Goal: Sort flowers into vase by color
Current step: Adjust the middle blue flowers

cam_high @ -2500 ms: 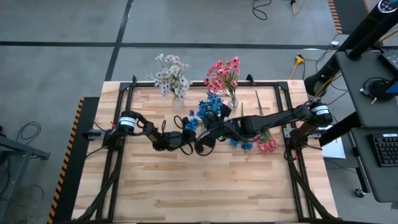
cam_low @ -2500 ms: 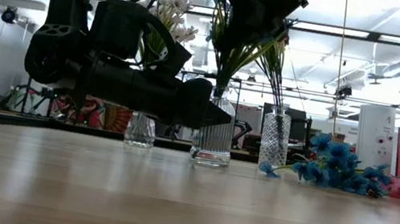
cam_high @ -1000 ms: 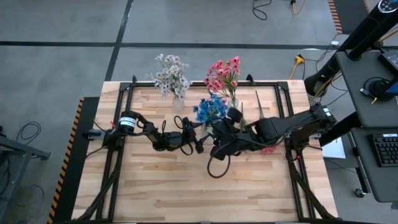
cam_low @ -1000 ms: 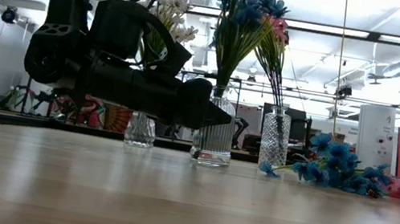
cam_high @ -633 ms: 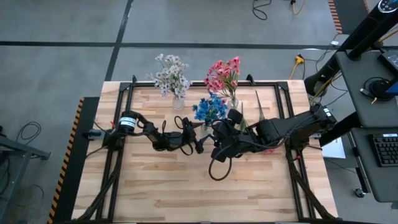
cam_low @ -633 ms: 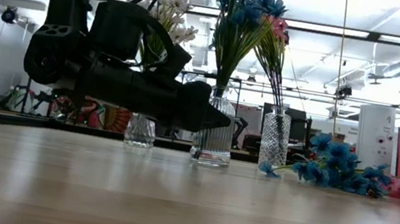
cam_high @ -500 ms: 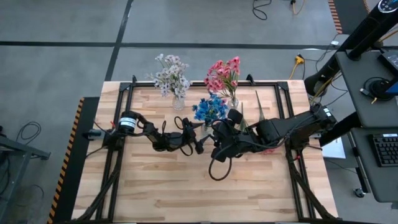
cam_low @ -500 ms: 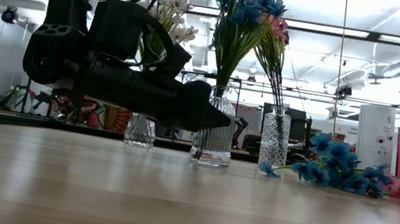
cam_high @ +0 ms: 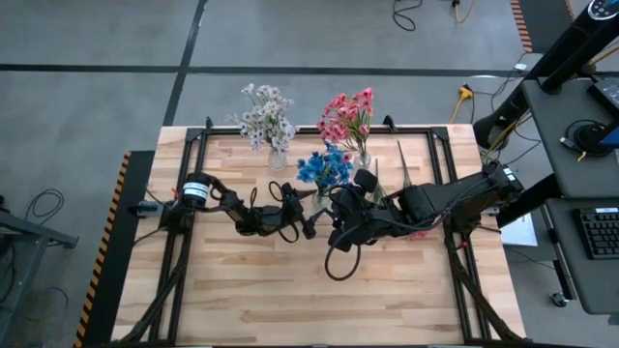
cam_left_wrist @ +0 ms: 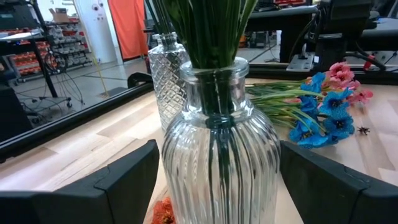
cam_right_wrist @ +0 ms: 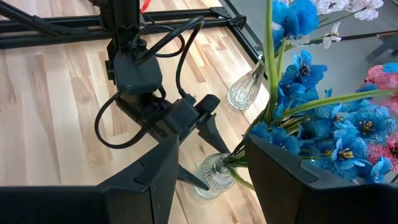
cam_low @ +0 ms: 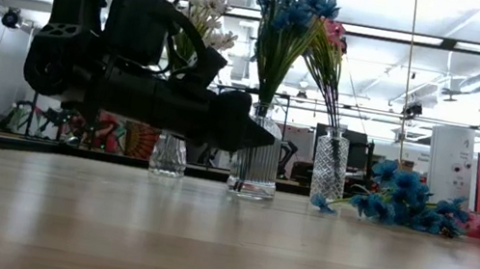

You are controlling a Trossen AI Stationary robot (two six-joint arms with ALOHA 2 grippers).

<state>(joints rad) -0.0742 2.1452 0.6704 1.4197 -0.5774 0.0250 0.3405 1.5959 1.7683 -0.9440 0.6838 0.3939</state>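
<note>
Left claw [cam_left_wrist: 214, 186] is shown low over the bench [cam_high: 290, 290], its fingers spread wide to either side of the ribbed glass vase [cam_left_wrist: 217, 155], whether touching the glass cannot be told. Blue flowers [cam_high: 324, 166] stand in this vase. Right claw [cam_right_wrist: 208, 180] is held above the same vase, its fingers apart and nothing gripped between them. Loose blue and pink flowers [cam_low: 413, 208] lie on the bench to the right. Farther back, white flowers [cam_high: 266, 121] and pink flowers [cam_high: 346, 116] are stood in separate vases.
</note>
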